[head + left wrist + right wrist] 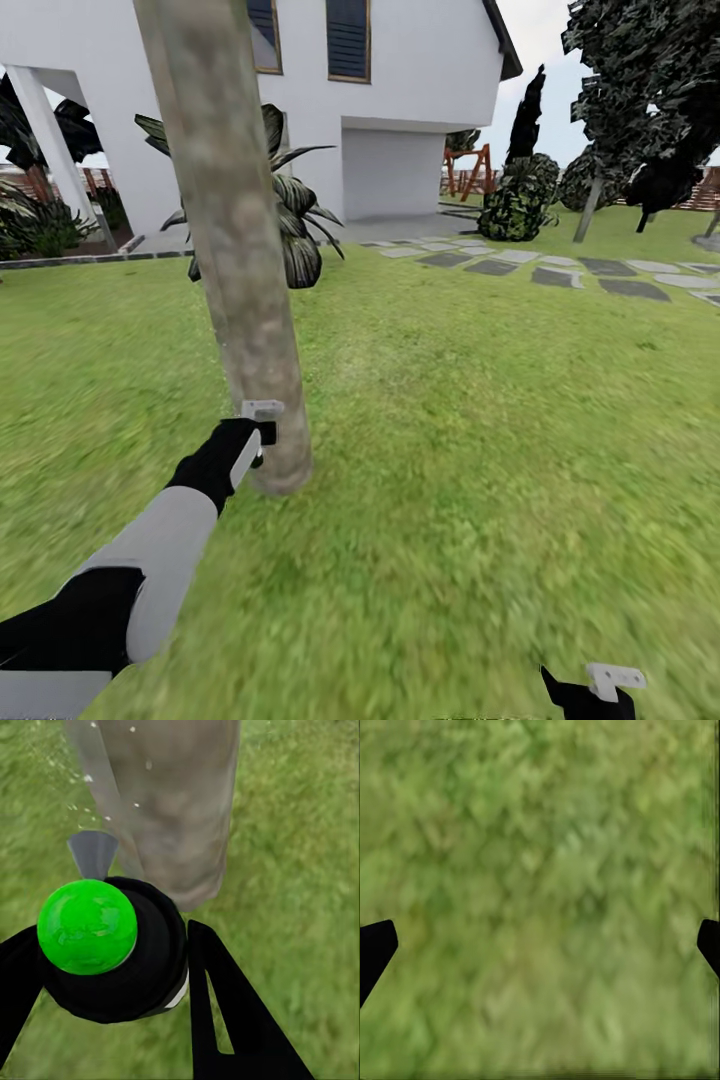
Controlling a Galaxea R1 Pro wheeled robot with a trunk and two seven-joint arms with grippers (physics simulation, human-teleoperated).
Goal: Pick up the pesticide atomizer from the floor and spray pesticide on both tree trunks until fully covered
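Note:
A thick mottled grey-beige tree trunk (235, 240) leans up out of the lawn right in front of me. My left gripper (262, 428) is at its base, almost touching it. In the left wrist view that gripper (109, 937) is shut on the pesticide atomizer (154, 964), a black bottle with a bright green round top. The atomizer's grey nozzle (93, 853) points at the trunk (176, 802), and small white droplets float in front of the bark. My right gripper (597, 690) hangs low over grass, with its fingertips (376, 945) wide apart and nothing between them.
A spiky dark plant (295, 215) stands behind the trunk, in front of the white house (400, 90). Grey stepping slabs (560, 270) cross the grass at the right. A second tree (640, 90) with dark ragged foliage stands far right, beside a round bush (520, 200).

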